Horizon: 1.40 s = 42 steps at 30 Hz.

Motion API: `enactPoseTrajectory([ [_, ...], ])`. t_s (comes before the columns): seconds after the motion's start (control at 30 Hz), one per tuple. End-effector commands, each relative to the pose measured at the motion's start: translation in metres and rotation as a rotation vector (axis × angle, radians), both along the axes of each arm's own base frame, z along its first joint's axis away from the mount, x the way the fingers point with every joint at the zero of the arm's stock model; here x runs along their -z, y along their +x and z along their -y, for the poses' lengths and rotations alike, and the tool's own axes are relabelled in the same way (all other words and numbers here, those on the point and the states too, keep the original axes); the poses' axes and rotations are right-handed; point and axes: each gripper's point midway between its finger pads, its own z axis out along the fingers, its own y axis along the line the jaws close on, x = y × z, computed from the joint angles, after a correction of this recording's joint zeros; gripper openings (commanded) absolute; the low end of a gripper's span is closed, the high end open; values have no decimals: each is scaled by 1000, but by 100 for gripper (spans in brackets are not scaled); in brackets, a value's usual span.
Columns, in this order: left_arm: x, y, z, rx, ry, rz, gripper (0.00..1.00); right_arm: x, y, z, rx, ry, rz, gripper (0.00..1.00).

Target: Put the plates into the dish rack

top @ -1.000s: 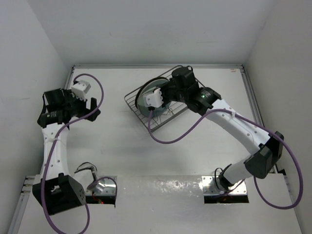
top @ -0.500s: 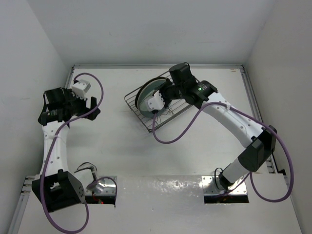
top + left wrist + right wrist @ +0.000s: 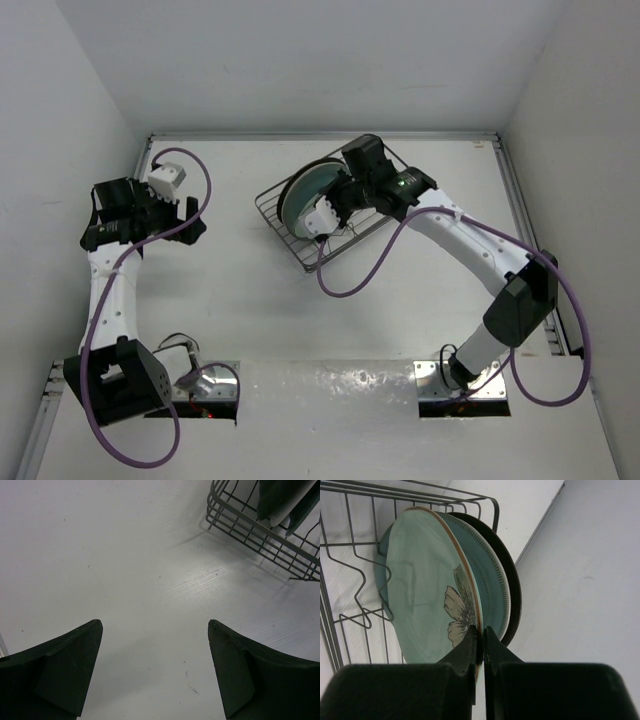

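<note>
The dark wire dish rack [image 3: 352, 232] sits at the table's middle back; its corner shows in the left wrist view [image 3: 240, 520]. Three plates stand on edge in it. My right gripper [image 3: 481, 635] is shut on the rim of the pale green plate with a brown flower [image 3: 420, 590], upright in the rack [image 3: 350, 555]. Behind it stand the teal patterned plate [image 3: 492, 587] and a dark-rimmed plate [image 3: 512, 587]. From above the plates [image 3: 305, 190] show at the rack's left end. My left gripper [image 3: 155, 630] is open and empty over bare table, left of the rack [image 3: 190, 225].
White walls close in the table at the back and both sides. The right arm's purple cable [image 3: 350, 280] loops over the table in front of the rack. The arm bases [image 3: 210, 385] stand at the near edge.
My right gripper has moved down at the rack, lowering the green plate beside the other two plates. The left arm has barely shifted.
</note>
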Motion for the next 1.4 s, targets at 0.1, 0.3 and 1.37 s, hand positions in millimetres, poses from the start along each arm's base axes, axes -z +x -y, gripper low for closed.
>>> enactPoseTrajectory([
  [0.1, -22, 13, -5, -5, 19, 78, 83, -28, 17, -11, -40, 70, 142, 0],
  [0.3, -18, 12, -4, 2, 21, 72, 83, -2, 21, -10, -41, 19, 130, 0],
  [1.37, -7, 7, -6, -41, 16, 83, 84, -111, -8, 110, 903, 1293, -216, 99],
])
